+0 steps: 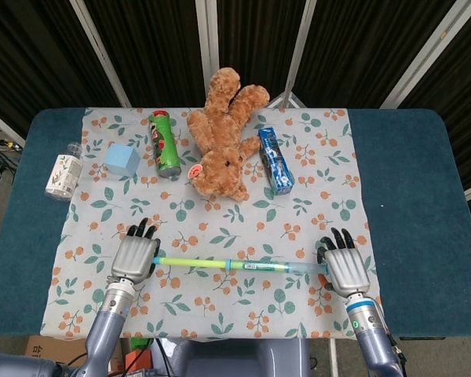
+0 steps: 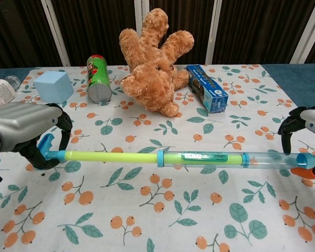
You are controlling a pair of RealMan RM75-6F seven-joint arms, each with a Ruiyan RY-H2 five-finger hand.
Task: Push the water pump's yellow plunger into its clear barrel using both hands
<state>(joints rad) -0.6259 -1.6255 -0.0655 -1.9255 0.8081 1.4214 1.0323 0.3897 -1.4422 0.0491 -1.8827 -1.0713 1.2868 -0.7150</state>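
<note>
The water pump lies crosswise near the table's front edge. Its yellow plunger (image 1: 192, 262) (image 2: 113, 156) sticks out to the left of the clear barrel (image 1: 275, 267) (image 2: 262, 159), with part of the yellow rod showing inside the barrel. My left hand (image 1: 135, 259) (image 2: 29, 131) grips the blue handle (image 2: 46, 148) at the plunger's outer end. At the other end my right hand (image 1: 343, 269) (image 2: 306, 126) holds the barrel's tip, fingers curled over it. An orange piece (image 2: 307, 173) shows under that tip.
A brown teddy bear (image 1: 224, 137) lies at the back centre, with a green can (image 1: 164, 143) and a light blue cube (image 1: 122, 159) to its left and a blue box (image 1: 274, 161) to its right. A small bottle (image 1: 63, 173) lies off the cloth, far left.
</note>
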